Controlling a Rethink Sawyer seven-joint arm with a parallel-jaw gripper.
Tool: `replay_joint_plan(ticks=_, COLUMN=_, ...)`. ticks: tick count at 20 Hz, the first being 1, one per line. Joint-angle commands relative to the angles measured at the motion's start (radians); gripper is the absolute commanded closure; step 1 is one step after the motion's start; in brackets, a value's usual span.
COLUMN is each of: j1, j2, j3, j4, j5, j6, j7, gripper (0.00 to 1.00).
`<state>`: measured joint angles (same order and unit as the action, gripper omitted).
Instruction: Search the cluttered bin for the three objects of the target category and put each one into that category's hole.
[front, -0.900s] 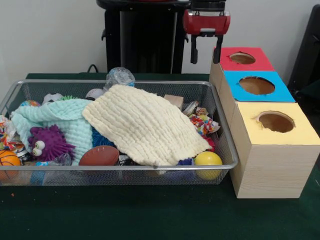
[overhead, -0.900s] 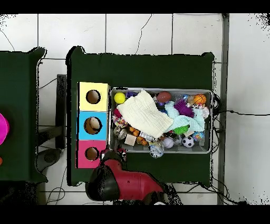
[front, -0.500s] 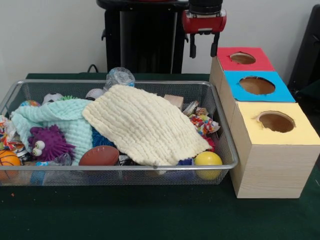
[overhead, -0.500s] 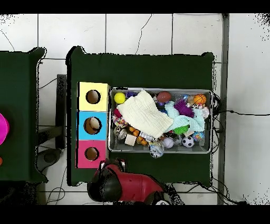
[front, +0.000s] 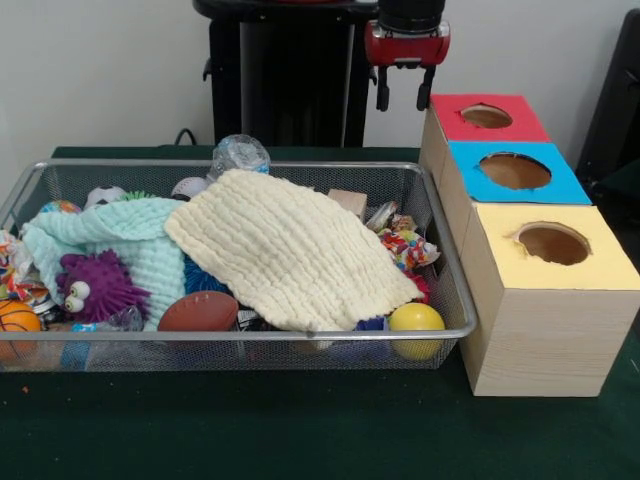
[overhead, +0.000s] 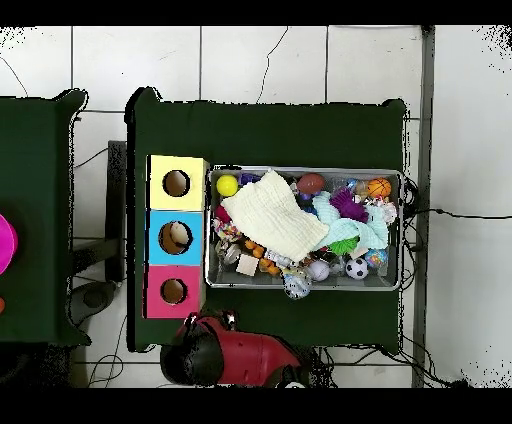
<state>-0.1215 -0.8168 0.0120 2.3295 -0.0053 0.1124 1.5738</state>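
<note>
The gripper hung empty, fingers spread, beside the red box. One plastic lump sat at the bin's far rim.

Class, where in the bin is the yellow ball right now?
Front view: the yellow ball sits in the bin's near right corner, beside the cream cloth.
</note>
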Motion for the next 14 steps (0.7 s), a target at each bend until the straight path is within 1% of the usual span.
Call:
replay_joint_plan(ticks=1, j1=0.049, j2=0.004, j3=0.007, j4=-0.094, j5=0.037, j6=0.12, j7=0.167, gripper=0.0)
replay_joint_plan(ticks=6, j1=0.063, j2=-0.078, j3=-0.001, j4=-0.123, j5=0.03, j6=0.216, j7=0.129, gripper=0.0)
replay_joint_plan(ticks=10, j1=0.013, j2=-0.139, j3=0.017, j4=-0.165, j5=0.01, j6=0.346, j7=0.061, gripper=0.0)
replay_joint_plan(ticks=13, j1=-0.011, j2=-0.16, j3=0.033, j4=-0.19, j5=-0.001, j6=0.408, j7=0.034, gripper=0.0)
replay_joint_plan(ticks=14, j1=-0.021, j2=-0.165, j3=0.042, j4=-0.191, j5=-0.003, j6=0.411, j7=0.027, gripper=0.0)
